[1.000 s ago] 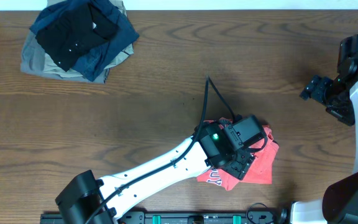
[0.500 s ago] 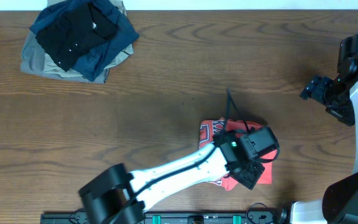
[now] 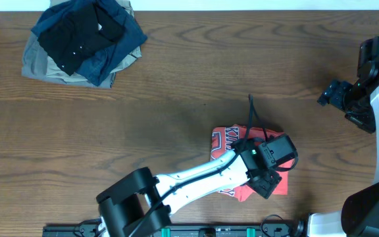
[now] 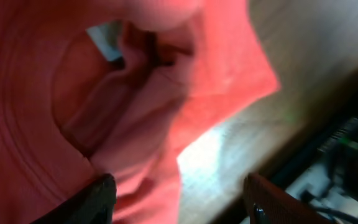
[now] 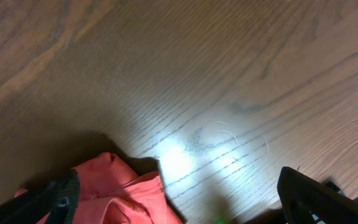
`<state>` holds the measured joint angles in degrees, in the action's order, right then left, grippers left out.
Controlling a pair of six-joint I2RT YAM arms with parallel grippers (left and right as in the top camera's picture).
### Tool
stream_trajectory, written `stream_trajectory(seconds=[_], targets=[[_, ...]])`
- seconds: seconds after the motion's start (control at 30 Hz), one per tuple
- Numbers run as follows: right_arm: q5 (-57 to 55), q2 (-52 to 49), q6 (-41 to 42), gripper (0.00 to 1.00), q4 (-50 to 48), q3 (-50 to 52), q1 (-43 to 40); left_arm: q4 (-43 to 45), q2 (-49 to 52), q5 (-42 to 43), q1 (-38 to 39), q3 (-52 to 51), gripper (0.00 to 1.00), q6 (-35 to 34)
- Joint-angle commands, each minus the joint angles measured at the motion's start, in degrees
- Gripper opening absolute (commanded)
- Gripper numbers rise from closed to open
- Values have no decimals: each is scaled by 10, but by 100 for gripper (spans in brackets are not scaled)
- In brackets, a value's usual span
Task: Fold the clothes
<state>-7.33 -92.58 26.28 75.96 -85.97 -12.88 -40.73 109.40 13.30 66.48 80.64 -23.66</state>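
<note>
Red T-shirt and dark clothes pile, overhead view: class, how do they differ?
The T-shirt is coral red; the pile is black, navy and grey. The T-shirt is one garment, the pile several stacked. The T-shirt lies partly under the left arm; the pile lies uncovered. Both rest on the table.

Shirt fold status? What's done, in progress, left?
Done: the shirt is folded down to a small bundle, lettering up. In hand: the left claw hovers over its right half, jaws apart, apparently not gripping; the right claw is parked open, far right. Left: probably flattening the rumpled lower-right corner.
</note>
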Motion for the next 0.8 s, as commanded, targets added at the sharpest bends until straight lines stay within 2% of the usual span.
stream_trajectory(seconds=[0.0,0.17,0.6,0.77], targets=[[-6,1,-6,99,1,-6,2,-6,28,-40,-16,3,67,12],[-6,1,-6,99,1,-6,2,-14,29,-102,-35,3,67,18],[-6,1,-6,99,1,-6,2,-22,30,-107,-39,3,66,22],[-6,1,-6,99,1,-6,2,-18,37,-69,-37,2,54,22]])
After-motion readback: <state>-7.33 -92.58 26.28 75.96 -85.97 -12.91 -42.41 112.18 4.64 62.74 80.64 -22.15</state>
